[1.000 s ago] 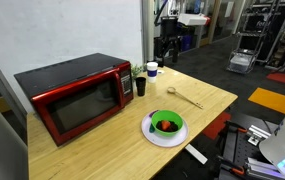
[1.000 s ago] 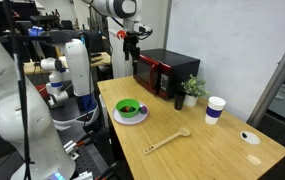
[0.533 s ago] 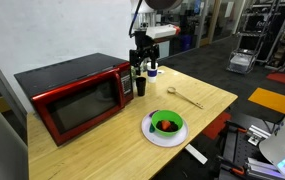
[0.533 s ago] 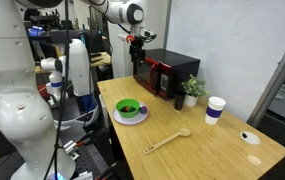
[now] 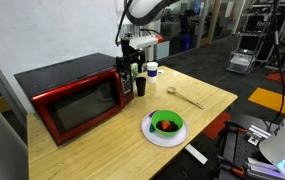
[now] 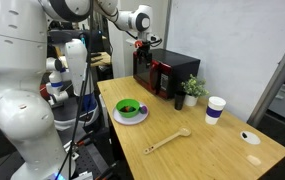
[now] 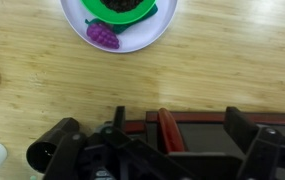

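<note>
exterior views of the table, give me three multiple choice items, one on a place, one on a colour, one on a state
1. Where does the green bowl stand?
A) on a stool
B) on the white plate
C) on the floor

2. What colour is the microwave's front?
A) white
B) blue
C) red

3. How is the gripper?
A) open and empty
B) shut on a spoon
C) shut on a cup

Right letters:
1 B, the plate's rim shows all round the bowl.
2 C, its front and door frame are red.
3 A, its jaws stand apart with nothing between them.
</note>
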Controlling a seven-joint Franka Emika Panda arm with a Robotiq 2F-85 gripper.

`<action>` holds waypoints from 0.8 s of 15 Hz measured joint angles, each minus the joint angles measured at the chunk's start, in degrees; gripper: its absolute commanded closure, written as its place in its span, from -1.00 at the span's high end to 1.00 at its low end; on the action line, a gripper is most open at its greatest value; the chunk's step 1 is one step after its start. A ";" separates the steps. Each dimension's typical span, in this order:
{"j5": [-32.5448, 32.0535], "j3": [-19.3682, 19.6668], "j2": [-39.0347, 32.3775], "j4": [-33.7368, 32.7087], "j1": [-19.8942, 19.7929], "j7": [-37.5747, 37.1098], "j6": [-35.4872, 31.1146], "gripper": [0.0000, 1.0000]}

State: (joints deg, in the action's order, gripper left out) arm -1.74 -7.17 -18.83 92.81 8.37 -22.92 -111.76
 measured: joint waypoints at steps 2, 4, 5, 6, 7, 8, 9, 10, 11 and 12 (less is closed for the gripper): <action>-1.28 0.61 -2.00 -1.78 0.50 0.04 -0.70 1.00; -2.40 1.08 -3.82 -3.37 0.96 0.08 -1.20 1.00; -2.77 1.27 -4.68 -4.10 1.19 0.18 -1.36 1.00; -3.00 1.43 -5.44 -4.77 1.44 0.34 -1.55 1.00; -3.15 1.56 -6.25 -5.47 1.69 0.49 -1.67 1.00; -3.23 1.63 -7.00 -6.17 1.91 0.68 -1.81 1.00; -3.25 1.66 -7.77 -6.86 2.09 0.88 -1.98 1.00; -3.26 1.71 -8.44 -7.51 2.27 1.10 -2.32 1.00; -3.26 1.76 -9.07 -8.10 2.41 1.27 -2.69 1.00; -3.26 1.87 -9.60 -8.57 2.55 1.49 -3.07 1.00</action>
State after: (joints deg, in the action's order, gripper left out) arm -5.00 -5.29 -28.43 84.23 10.92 -21.44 -114.84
